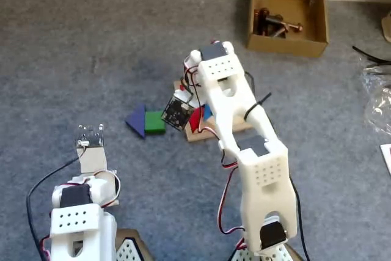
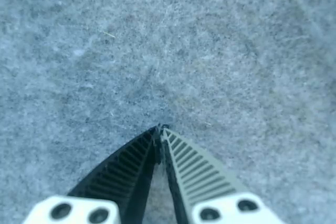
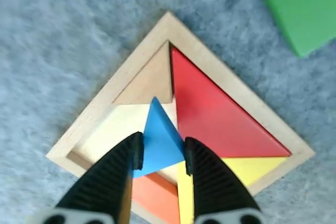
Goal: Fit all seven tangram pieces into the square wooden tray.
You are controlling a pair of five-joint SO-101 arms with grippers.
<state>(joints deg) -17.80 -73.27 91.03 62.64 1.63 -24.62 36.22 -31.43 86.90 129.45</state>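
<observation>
The right pincer (image 3: 163, 141) is clamped narrowly on a light-blue triangle (image 3: 157, 129), one finger on each slanted side, so the piece's apex juts out beyond the tips. That hold looks chosen to lead the apex into a gap. The square wooden tray (image 3: 128, 73) lies directly under the pincer, and just beyond the tips a patch of bare tray floor (image 3: 149, 80) is open beside the large red triangle (image 3: 210, 108). A pale cream piece (image 3: 110, 129) lies to one side of the held triangle. An orange piece (image 3: 155, 195) and a yellow piece (image 3: 252, 169) sit further back beneath the fingers. I cannot tell whether the blue triangle touches the pieces below it or hangs just above them.

The right arm stretches forward from its base, with the wrist bent steeply down over the tray.

A green piece (image 1: 156, 123) and a dark-blue triangle (image 1: 135, 120) lie touching each other on the grey carpet (image 1: 73, 47). They are just beside the tray, on the right pincer's flank towards the left arm, and not yet placed.

The left pincer (image 2: 160, 129) is closed on nothing, its tips meeting and pointing down at bare carpet, well apart from the tray. Its arm is folded close to its base, probably to keep out of the way.
</observation>
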